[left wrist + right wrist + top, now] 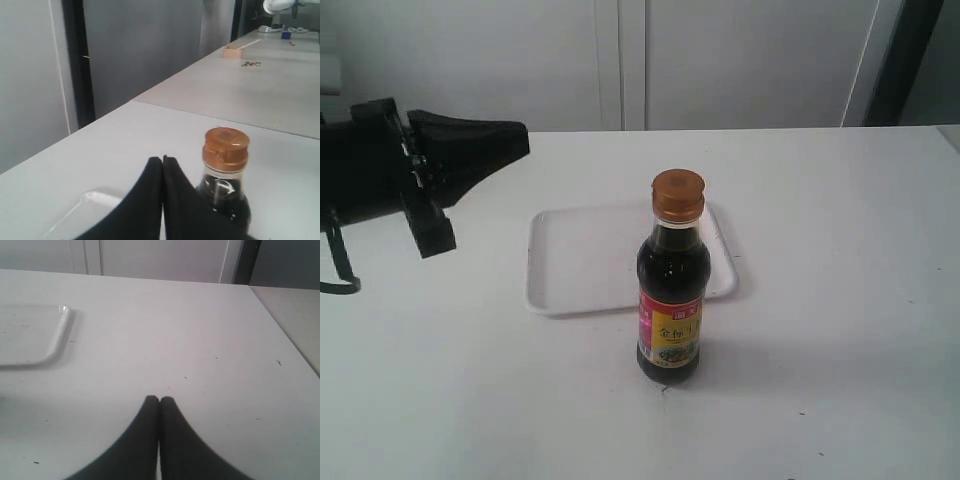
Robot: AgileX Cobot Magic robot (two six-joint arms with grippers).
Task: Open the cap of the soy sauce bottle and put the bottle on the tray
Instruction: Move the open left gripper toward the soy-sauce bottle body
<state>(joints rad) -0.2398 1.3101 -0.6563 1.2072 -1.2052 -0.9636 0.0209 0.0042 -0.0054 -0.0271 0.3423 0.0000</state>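
Exterior: bottle [670, 300] stands upright on the table [840, 300], on the camera side of the tray [580, 260], with its base off the rim, so it's not placed yet. Long axis is vertical, neck up. The cap [678, 193] sits flat on top and looks closed; the label faces the camera. Left gripper [515, 138] hangs above the table at left, well apart from the bottle, fingers pressed together with nothing between them. Right gripper isn't visible here. Left wrist: the closed tips point roughly at the bottle's neck, the cap [226, 146] is just past them, and a tray corner [95, 200] also shows. My read: it's lined up near cap height for the opening step, and the bottle sits outside the tray because the cap comes first. Right wrist: right gripper [159, 400] is also clamped on nothing, low over the table, with a tray corner [59, 335] nearby and the bottle out of frame. It's likely parked clear to give the left arm room.
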